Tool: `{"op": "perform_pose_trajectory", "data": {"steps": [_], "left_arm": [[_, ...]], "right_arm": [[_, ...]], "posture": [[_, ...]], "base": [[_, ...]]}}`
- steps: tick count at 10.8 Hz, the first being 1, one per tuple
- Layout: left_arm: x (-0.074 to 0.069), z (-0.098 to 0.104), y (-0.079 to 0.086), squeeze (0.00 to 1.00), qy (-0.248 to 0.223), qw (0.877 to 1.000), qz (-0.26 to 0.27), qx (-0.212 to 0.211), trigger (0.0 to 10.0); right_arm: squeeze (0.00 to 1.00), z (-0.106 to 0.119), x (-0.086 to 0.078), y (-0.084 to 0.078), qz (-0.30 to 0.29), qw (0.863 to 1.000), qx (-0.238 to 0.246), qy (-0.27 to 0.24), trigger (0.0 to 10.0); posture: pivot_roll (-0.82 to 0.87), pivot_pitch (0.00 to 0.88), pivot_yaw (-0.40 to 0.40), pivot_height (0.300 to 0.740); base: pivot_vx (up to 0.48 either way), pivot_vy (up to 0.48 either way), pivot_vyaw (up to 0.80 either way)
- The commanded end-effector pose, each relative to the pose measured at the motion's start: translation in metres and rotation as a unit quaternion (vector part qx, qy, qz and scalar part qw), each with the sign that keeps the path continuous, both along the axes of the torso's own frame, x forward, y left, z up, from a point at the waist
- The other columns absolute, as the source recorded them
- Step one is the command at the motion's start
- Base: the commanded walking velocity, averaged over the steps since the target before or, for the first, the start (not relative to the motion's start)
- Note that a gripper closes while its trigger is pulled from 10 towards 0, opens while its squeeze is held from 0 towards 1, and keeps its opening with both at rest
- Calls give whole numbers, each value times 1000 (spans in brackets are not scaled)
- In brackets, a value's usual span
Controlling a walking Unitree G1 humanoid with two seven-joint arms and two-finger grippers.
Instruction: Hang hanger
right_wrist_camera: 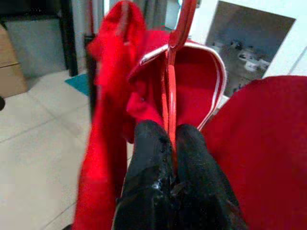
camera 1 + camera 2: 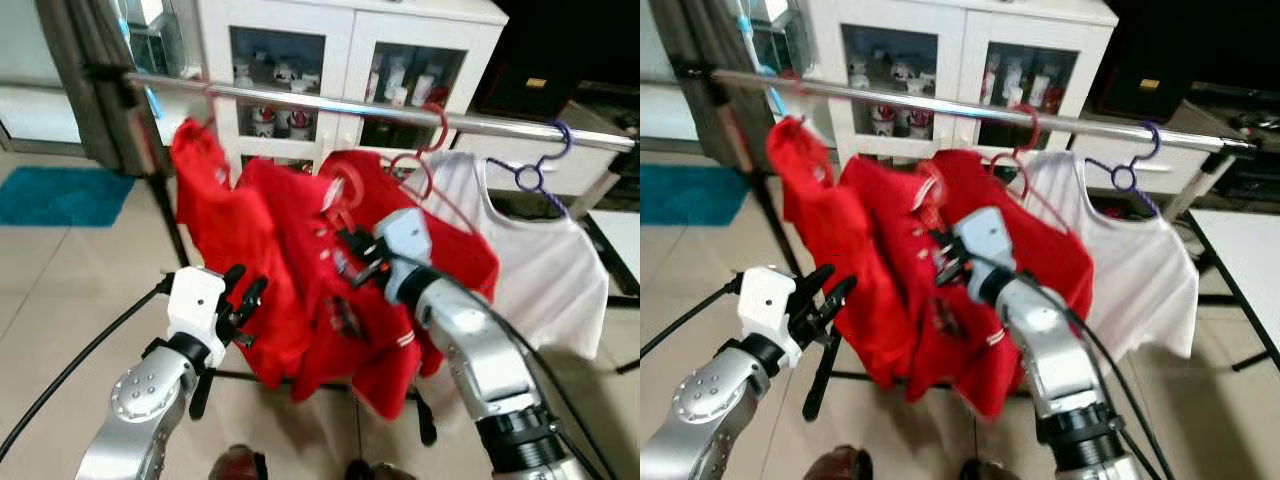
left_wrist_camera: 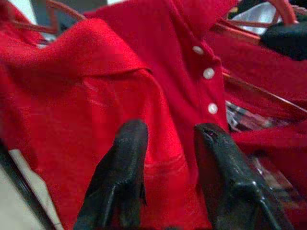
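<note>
In the left eye view, the right end effector [image 2: 352, 252] is reaching into the bunch of red garments below the rail [image 2: 330, 102], pinching the red hanger [image 2: 345, 195] that carries a red polo shirt [image 2: 300, 290]. That hanger's hook is sitting below the rail, not yet over it. Another red hanger [image 2: 425, 150] and a purple hanger [image 2: 535, 165] with a white shirt [image 2: 545, 270] are already hanging further to the robot's right. The left end effector [image 2: 240, 295] is hovering with its fingers parted beside the red fabric, gripping nothing.

The right eye view is showing the same layout, with a white cabinet [image 2: 970, 60] standing behind the rail.

In the left wrist view, the two black fingers [image 3: 120, 177] are spread apart just in front of the polo's button placket, perhaps brushing the cloth, though the blur is making that hard to judge.

In the right wrist view, the fingers [image 1: 148, 158] are squeezed together on the thin red hanger stem, with the shirt collar hanging just beyond.

The risks from here: the grip is sitting on a narrow rod, so the hanger could be twisting in the fingers as it rises, leaving the hook turned away from the rail. The crowded red cloth could also be snagging the hook or dragging the shirt off its shoulders.
</note>
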State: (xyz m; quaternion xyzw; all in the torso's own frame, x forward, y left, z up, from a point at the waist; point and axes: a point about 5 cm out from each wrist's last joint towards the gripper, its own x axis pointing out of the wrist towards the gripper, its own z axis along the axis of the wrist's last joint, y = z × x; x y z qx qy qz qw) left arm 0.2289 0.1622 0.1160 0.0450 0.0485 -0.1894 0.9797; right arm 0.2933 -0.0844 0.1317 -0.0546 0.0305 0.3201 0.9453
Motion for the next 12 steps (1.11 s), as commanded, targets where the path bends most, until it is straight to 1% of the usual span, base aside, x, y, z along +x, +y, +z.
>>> {"op": "perform_pose_trajectory", "data": {"steps": [1,2,6,7,8,9,10,11,12], "left_arm": [[-1,-1,-1,0,2,1000,4,-4,10000],[-1,-1,0,0,2,1000,5,-3,10000],[1,0,0,0,-2,1000,3,-3,10000],[3,1,-2,0,-2,1000,-5,-5,10000],[5,3,-6,0,-4,1000,-27,-13,10000],[16,10,-13,1000,-24,998,-59,-20,10000],[31,10,-13,1000,-29,998,-58,15,10000],[47,10,-15,0,-34,997,-63,37,10000],[53,11,-16,0,-41,996,-61,42,10000]], "right_arm": [[0,11,1,-3,-1,1000,1,-23,0],[0,11,1,-3,-2,1000,3,-19,0],[0,12,2,-8,-4,1000,5,-15,0],[0,14,2,-8,-1,1000,6,-16,0],[0,17,2,-8,8,1000,7,-18,0],[0,24,0,-4,37,999,19,-13,0],[0,30,-3,0,59,998,36,-4,0],[0,37,-9,1,91,994,54,2,0],[0,41,-12,2,104,993,57,1,0]], "posture": [[91,22,-59,740],[91,24,-58,740],[90,21,-56,740],[91,19,-56,740],[93,17,-59,740],[89,18,-60,740],[86,19,-57,740],[85,17,-49,740],[85,17,-49,740]], "base": [[-247,0,0],[-240,0,0],[0,0,0],[0,0,0],[0,0,0],[0,0,0],[0,0,0],[0,0,0],[0,0,0]]}}
